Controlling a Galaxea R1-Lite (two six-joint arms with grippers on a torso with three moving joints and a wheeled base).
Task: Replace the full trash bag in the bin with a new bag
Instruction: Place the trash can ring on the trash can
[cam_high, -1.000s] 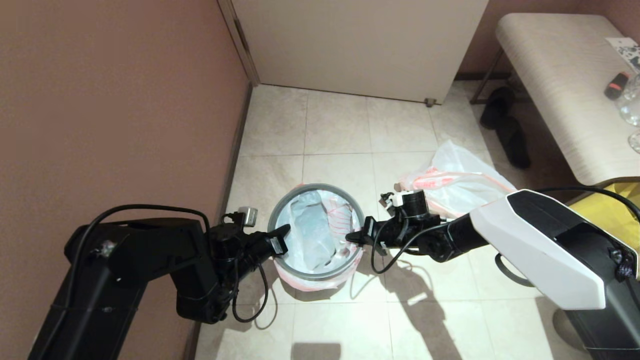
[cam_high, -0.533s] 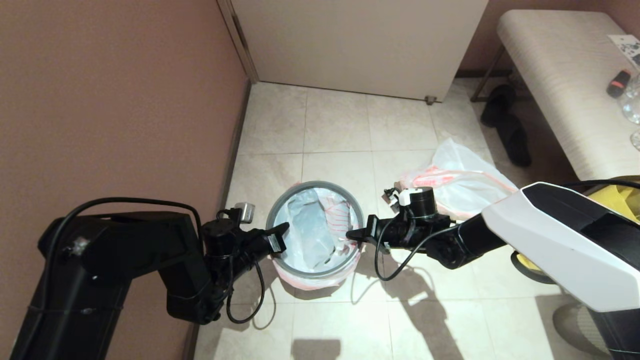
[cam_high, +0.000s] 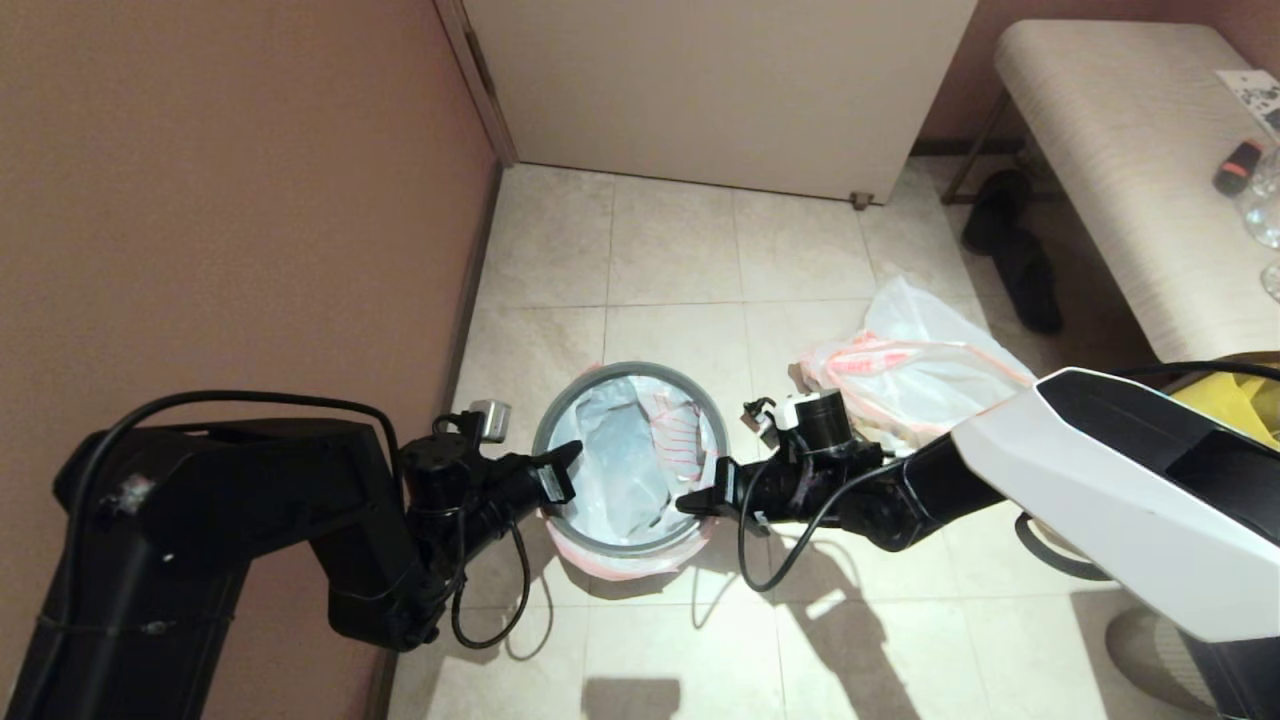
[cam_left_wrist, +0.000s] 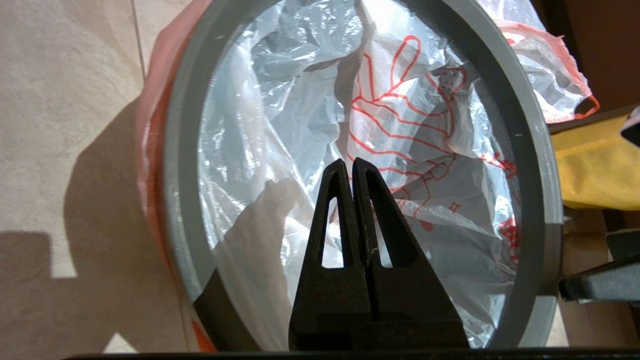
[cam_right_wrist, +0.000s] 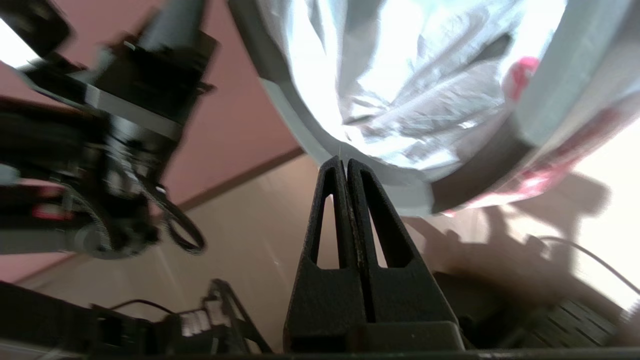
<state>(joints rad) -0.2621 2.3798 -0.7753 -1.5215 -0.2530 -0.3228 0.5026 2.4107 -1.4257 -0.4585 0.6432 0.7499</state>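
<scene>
A: Where's the bin (cam_high: 630, 540)?
B: Lower centre of the head view, lined with the new bag (cam_high: 625, 465); the full trash bag (cam_high: 915, 365) lies right of it.
A: The grippers?
B: Left gripper (cam_high: 572, 452) and right gripper (cam_high: 684, 503), both pressed together, empty, at opposite sides of the rim.

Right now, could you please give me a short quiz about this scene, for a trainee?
1. True or false: the left gripper and the right gripper are both shut.
2. What lines the bin? A) a yellow bag B) a white bag with red print C) nothing
3. Fill in: the bag lying on the floor is on the robot's ___ side.
Key: 1 true; 2 B; 3 right.
</scene>
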